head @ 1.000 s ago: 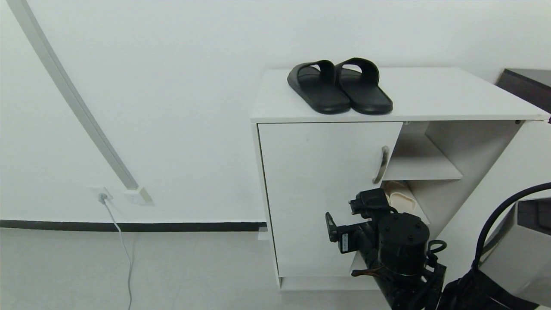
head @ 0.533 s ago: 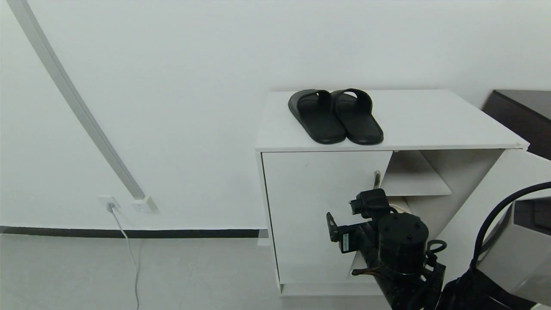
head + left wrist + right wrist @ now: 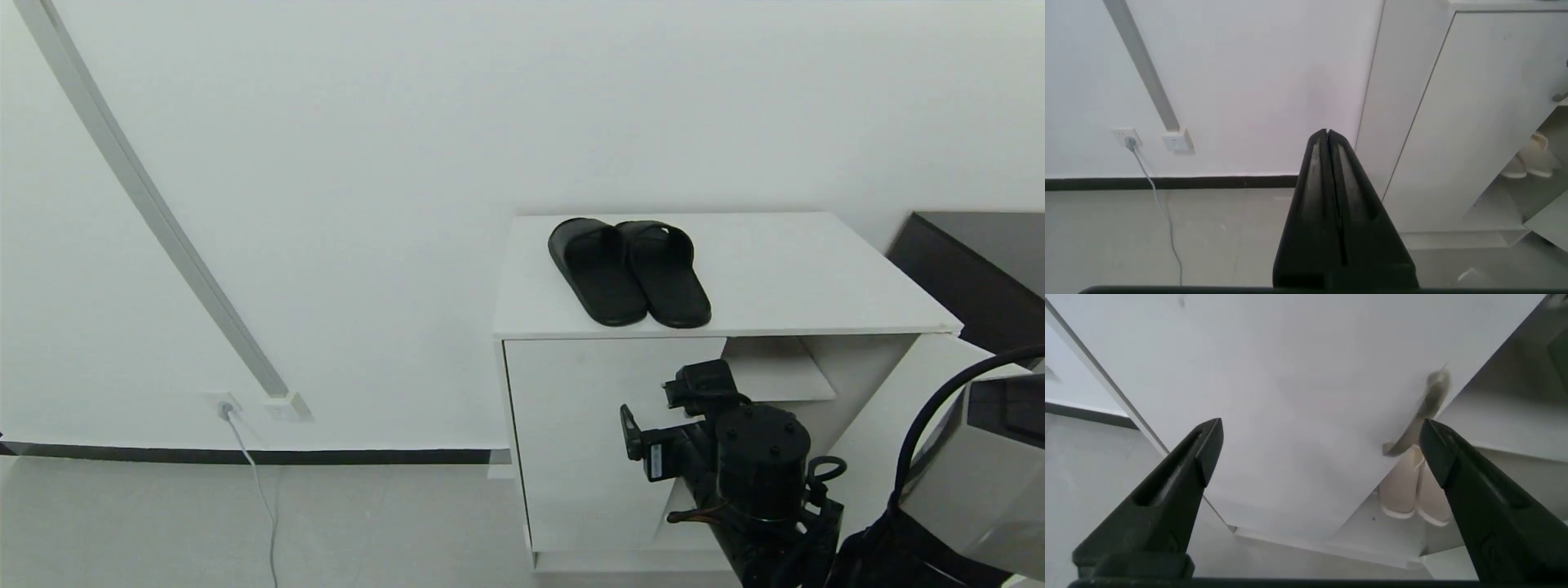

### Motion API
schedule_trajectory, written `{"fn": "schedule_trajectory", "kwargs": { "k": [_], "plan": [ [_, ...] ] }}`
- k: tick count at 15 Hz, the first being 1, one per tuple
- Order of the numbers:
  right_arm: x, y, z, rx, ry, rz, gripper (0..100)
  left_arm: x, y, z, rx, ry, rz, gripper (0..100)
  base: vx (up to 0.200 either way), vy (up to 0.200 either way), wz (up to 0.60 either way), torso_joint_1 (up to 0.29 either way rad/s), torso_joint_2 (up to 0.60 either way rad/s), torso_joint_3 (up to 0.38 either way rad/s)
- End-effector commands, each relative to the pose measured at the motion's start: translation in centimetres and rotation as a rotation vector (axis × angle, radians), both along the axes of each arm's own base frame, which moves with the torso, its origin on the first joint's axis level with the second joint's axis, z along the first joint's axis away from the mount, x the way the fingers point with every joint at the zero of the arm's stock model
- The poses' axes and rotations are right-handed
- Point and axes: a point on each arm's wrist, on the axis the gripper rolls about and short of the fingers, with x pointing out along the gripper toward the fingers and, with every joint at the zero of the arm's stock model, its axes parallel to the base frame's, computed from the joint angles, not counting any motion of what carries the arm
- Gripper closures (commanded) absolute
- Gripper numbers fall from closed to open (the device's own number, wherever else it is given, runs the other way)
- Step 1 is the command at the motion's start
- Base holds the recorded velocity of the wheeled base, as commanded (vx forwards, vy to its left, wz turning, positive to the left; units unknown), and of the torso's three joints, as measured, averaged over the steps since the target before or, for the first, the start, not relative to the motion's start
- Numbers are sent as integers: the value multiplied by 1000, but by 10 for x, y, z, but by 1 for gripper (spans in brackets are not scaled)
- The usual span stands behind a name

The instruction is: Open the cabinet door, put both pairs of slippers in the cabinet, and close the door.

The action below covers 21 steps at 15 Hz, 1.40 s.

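My left gripper is two smooth black slabs tapering to a rounded tip, with a thin seam between them. My right gripper has matte black wedge-shaped fingers. My arm is black, with a round joint cap dotted with small screws, a white label, a looped black cable, a thin brown wire and a pale grey housing under a thick black hose.

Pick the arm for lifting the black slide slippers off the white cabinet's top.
Right, likely. The right gripper is open, close before the white cabinet under the black slide slippers; the left gripper is shut, farther aside.
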Motion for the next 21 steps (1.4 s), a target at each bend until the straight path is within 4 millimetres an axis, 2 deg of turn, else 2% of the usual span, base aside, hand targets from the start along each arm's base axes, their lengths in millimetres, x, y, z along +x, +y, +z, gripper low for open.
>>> {"fn": "schedule_trajectory", "kwargs": {
  "k": [1,6,13,16,18,21],
  "plan": [
    [0,0,-1,-1,1,0,0,0,0,0,0,2,0,100,0,0,0,251,-598,-339],
    [-2,-2,-3,-14,10,0,0,0,0,0,0,0,0,100,0,0,0,229,-513,-286],
    [-3,-3,-2,-21,-6,29,0,0,0,0,0,2,0,100,0,0,0,145,-323,-180],
    [6,4,21,7,-71,32,0,0,0,0,2,2,0,100,0,0,0,0,0,0],
    [17,1,39,5,-26,3,0,0,0,0,2,2,0,100,0,0,0,0,0,0],
    [18,4,58,63,70,-9,0,0,0,0,2,2,-1,100,0,0,0,0,0,0]
  ]
}}
